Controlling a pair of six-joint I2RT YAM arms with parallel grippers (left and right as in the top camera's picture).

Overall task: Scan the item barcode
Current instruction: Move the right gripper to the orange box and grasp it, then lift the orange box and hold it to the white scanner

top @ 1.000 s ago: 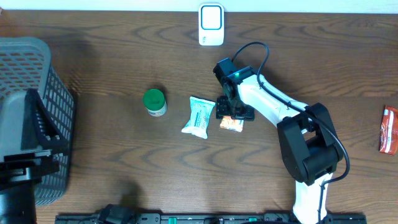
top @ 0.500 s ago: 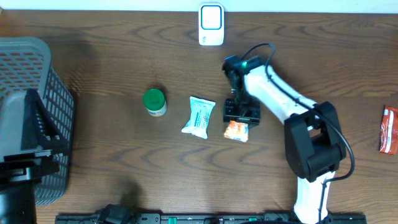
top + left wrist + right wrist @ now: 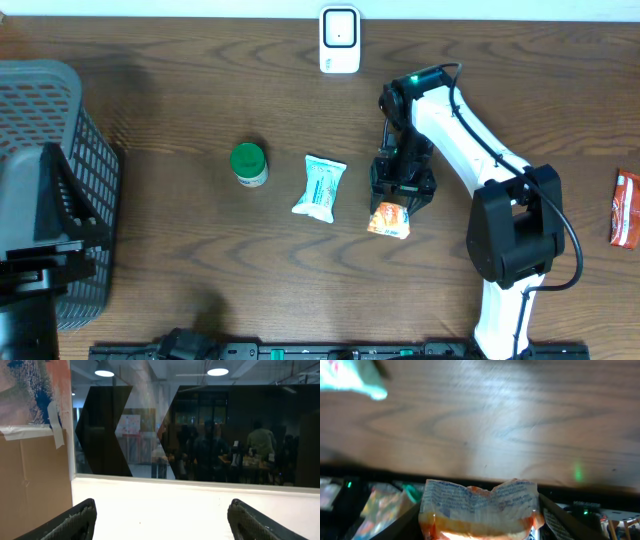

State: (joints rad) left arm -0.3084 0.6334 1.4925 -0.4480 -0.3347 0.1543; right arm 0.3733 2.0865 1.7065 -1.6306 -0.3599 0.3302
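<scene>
The right arm [image 3: 455, 125] has swung right and nearer the front edge than a second ago, carrying the orange packet [image 3: 388, 219] away from the teal packet [image 3: 320, 187]. The right jaws grasp the orange packet above the tabletop [image 3: 200, 260], well short of the scanner [image 3: 340, 40]. The left jaws stand released. There is one basket [image 3: 90, 140] and two arms. Of the three packets, the red packet [image 3: 625, 208] is at the right edge. There is also one jar [image 3: 248, 163] and one scanner. The packet print is too blurred to read.

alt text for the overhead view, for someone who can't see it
The right gripper holds an orange packet over a wooden table. A teal pouch and green-lidded jar sit beside it, a white scanner at the far edge, a grey basket at the picture's left.
</scene>
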